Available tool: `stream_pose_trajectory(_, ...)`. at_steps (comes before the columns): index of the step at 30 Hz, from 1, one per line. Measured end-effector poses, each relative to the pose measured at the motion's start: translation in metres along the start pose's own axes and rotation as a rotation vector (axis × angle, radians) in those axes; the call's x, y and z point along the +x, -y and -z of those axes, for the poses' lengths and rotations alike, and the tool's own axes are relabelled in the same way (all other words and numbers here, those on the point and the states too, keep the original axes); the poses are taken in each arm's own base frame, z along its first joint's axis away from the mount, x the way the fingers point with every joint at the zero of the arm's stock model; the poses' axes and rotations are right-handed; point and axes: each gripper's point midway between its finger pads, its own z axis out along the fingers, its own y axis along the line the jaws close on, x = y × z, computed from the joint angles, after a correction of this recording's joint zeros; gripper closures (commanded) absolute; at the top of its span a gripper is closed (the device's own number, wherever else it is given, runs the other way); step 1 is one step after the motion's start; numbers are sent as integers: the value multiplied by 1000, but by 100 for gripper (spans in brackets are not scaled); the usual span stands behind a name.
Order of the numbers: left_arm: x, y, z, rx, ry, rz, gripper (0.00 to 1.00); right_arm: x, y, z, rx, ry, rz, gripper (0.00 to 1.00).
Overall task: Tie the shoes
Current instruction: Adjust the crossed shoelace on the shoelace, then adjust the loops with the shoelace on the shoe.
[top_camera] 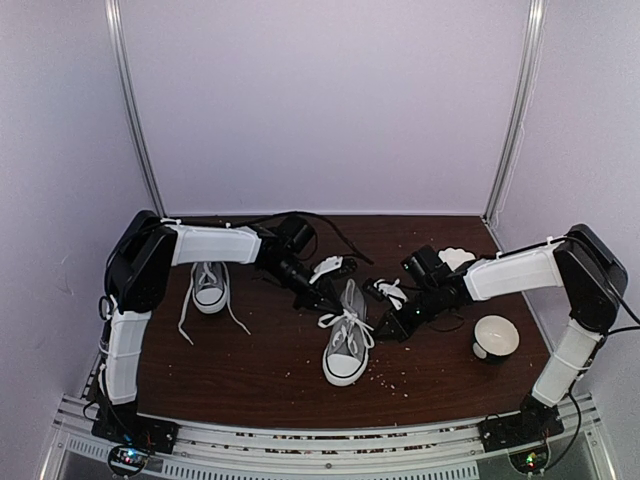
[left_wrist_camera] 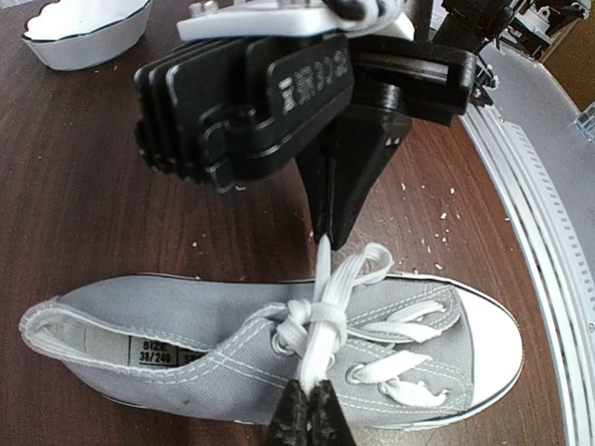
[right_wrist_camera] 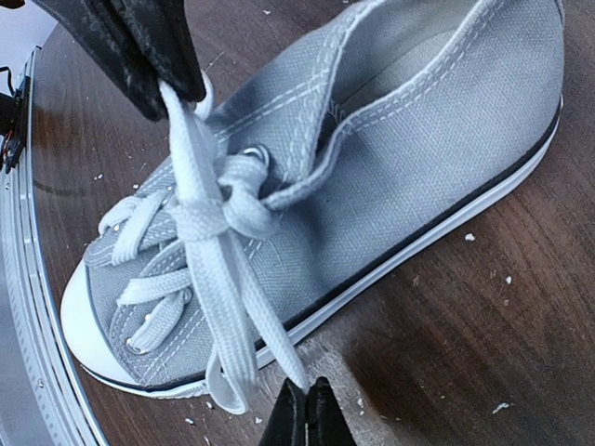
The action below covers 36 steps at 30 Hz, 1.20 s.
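Observation:
One grey shoe (top_camera: 345, 348) lies mid-table with its white toe cap toward the near edge. Its white laces are crossed into a knot (left_wrist_camera: 321, 311) over the tongue. My left gripper (top_camera: 324, 302) is shut on the lace loop on the shoe's left side; in the left wrist view the left gripper (left_wrist_camera: 311, 413) pinches it at the bottom edge. My right gripper (top_camera: 386, 323) is shut on the other lace end beside the sole, and the right gripper (right_wrist_camera: 307, 413) shows that strand taut. The knot (right_wrist_camera: 209, 218) sits between both strands. The second shoe (top_camera: 209, 285) stands at the left, laces loose.
A white bowl (top_camera: 495, 337) sits on the table to the right, near the right arm, and the bowl (left_wrist_camera: 84, 28) also shows in the left wrist view. Crumbs dot the dark wooden table (top_camera: 250, 370). A metal rail (top_camera: 320, 440) runs along the near edge.

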Motion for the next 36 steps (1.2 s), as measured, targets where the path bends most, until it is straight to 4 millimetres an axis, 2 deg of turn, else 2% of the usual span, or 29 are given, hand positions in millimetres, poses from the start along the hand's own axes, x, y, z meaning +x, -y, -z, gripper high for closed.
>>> stream_pose_trajectory(2, 0, 0, 0, 2, 2, 4, 97, 0, 0, 0, -4, 2, -2, 100)
stream_pose_trajectory(5, 0, 0, 1, 3, 4, 9, 76, 0, -2, -1, -17, 0, -9, 90)
stream_pose_trajectory(8, 1, -2, 2, -3, 4, 21, 62, 3, -2, -1, -18, -13, -22, 82)
stream_pose_trajectory(13, 2, 2, 11, -16, 2, 36, 51, 4, 0, 3, -3, -11, -40, 72)
stream_pose_trajectory(18, -2, 14, 25, -34, 13, 24, 38, 1, -2, 20, 32, 29, -64, 65)
stream_pose_trajectory(22, 16, 20, 31, -80, 7, 55, 36, 5, -10, 24, 42, 66, -91, 58)
stream_pose_trajectory(25, 34, 14, 25, -127, -25, 97, 36, 8, -20, 14, 42, 69, -93, 53)
stream_pose_trajectory(28, 39, 4, 19, -175, -38, 107, 36, 7, -26, 4, 38, 71, -99, 52)
stream_pose_trajectory(34, 35, -7, 6, -198, -28, 115, 44, 7, -22, -7, 46, 74, -121, 68)
stream_pose_trajectory(36, 35, -9, 1, -192, -30, 119, 55, 6, -22, -8, 46, 77, -123, 74)
